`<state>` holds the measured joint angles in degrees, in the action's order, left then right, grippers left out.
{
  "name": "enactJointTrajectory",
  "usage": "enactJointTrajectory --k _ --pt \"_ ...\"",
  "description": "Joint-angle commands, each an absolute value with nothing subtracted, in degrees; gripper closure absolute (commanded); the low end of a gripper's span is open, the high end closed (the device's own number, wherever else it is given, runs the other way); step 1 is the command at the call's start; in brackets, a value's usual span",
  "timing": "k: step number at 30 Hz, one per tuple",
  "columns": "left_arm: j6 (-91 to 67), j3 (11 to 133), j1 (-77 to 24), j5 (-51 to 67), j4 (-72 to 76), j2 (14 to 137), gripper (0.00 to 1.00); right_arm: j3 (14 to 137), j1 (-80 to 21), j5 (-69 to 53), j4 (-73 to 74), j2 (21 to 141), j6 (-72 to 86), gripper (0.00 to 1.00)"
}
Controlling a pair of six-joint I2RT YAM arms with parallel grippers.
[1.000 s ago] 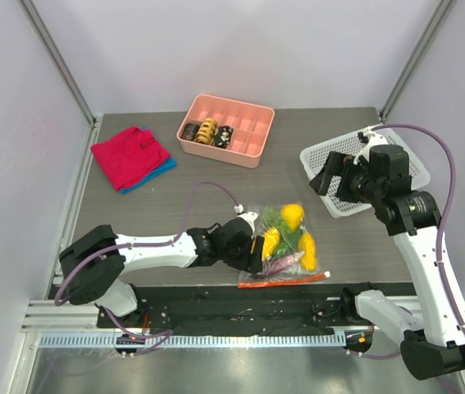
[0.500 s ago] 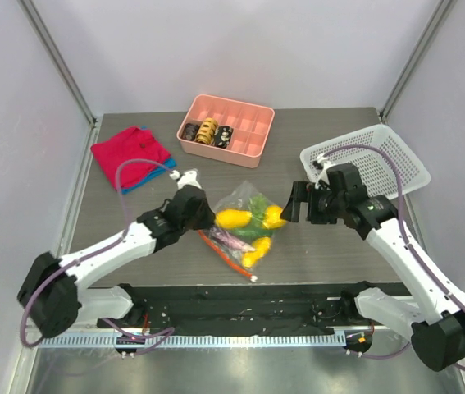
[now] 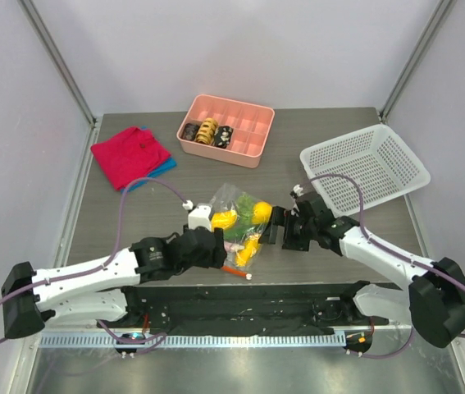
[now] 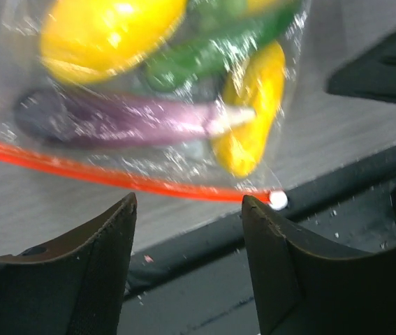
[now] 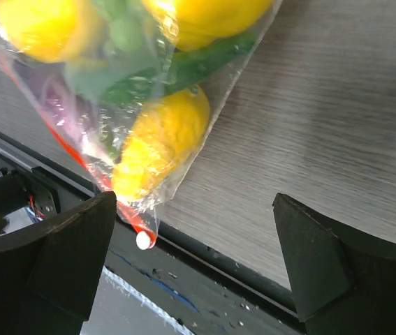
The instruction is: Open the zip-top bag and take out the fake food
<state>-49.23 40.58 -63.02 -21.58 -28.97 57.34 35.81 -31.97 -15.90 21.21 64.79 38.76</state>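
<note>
The zip-top bag point(image 3: 234, 199) lies near the table's front edge, with its orange-red zipper strip point(image 4: 114, 178) on the near side and a white slider point(image 4: 278, 200) at the strip's end. The fake food is inside it: yellow pieces point(image 3: 258, 212), a purple eggplant point(image 4: 135, 118) and a green long vegetable point(image 4: 211, 56). My left gripper point(image 3: 222, 249) is open and empty, just short of the zipper strip. My right gripper point(image 3: 275, 226) is open and empty at the bag's right side. In the right wrist view the bag point(image 5: 159, 139) fills the upper left, and the slider point(image 5: 143, 240) lies near my left finger.
A pink compartment tray point(image 3: 253, 135) with brown pieces stands at the back. A white mesh basket point(image 3: 363, 168) is at the back right. A red cloth point(image 3: 129, 156) lies at the back left. A black strip point(image 3: 298, 295) runs along the table's near edge.
The left gripper has moved from the bag's left side round to its near side. The right gripper has moved down and left, closer to the bag. The bag has shifted a little.
</note>
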Motion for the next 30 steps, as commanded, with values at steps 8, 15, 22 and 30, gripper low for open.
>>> enactJointTrajectory --k 8,15,22,30 --pt "-56.4 39.4 -81.9 -32.4 -24.9 66.3 0.43 34.7 -33.8 -19.2 -4.0 77.0 48.8 0.0" --pt "-46.1 49.4 -89.0 -44.2 -33.1 79.5 0.42 49.1 -31.2 -18.9 2.7 86.9 43.0 0.01" --pt "-33.9 53.7 -90.4 -53.6 -30.2 89.6 0.4 54.4 -23.1 -18.1 12.0 86.6 36.1 0.0" --pt "-19.1 54.5 -89.7 -53.8 -16.8 96.7 0.44 49.7 -19.2 -15.0 21.0 72.7 31.6 0.0"
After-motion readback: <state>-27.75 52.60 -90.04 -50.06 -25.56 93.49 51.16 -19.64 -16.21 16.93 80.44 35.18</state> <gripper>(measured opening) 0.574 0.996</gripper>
